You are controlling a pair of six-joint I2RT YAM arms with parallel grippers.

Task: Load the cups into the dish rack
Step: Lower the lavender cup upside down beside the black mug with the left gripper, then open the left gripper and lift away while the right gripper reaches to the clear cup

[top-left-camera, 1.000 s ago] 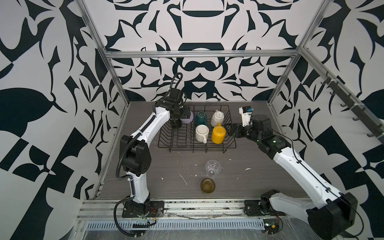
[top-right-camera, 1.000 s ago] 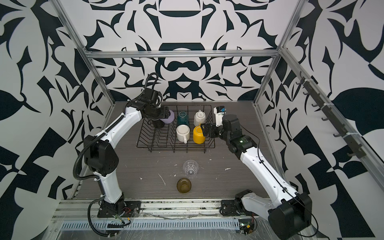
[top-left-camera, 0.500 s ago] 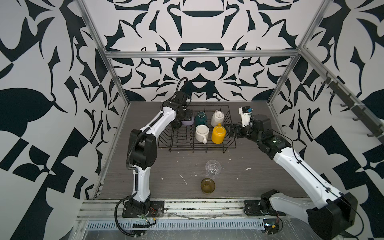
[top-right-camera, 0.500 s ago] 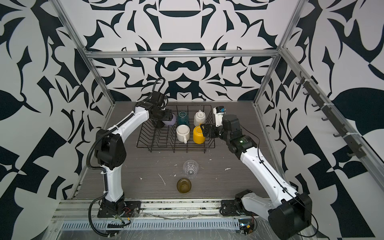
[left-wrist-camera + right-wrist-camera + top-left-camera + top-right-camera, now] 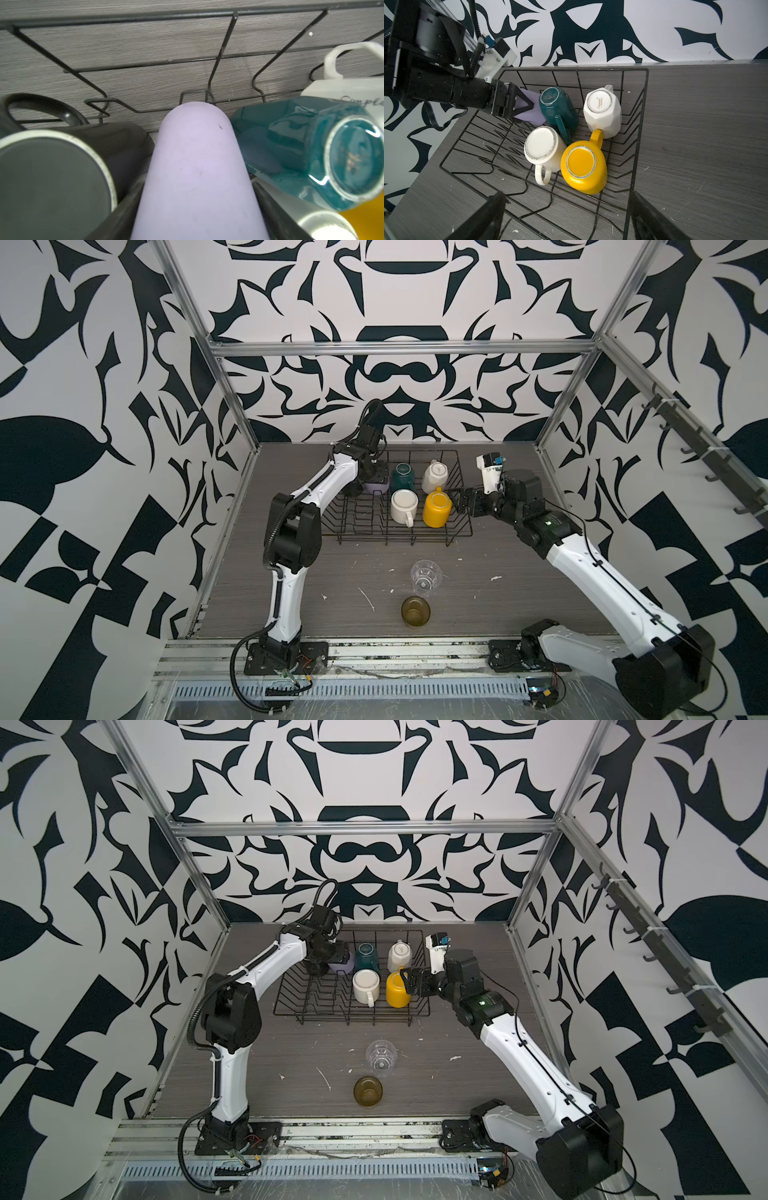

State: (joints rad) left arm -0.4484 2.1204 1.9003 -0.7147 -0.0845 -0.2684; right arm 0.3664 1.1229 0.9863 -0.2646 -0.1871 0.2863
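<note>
Robotics lab, by every sign: a closed test cell. Black-and-white patterned panels (image 5: 395, 294) on all sides, hung on bare aluminium framing (image 5: 399, 349) behind and above the left end effector (image 5: 376, 484). Two white-and-black arms (image 5: 286, 605) bolted to a slotted metal rail (image 5: 395, 651) well back from the right end effector (image 5: 460, 501), with a black cable (image 5: 232, 672) looping out at one base and thin red wires showing. Grey wood-grain desk (image 5: 332, 572) beneath both end effectors, flecked with white scuffs. Row of dark hooks (image 5: 702, 448) on the side wall, out past the right end effector.
</note>
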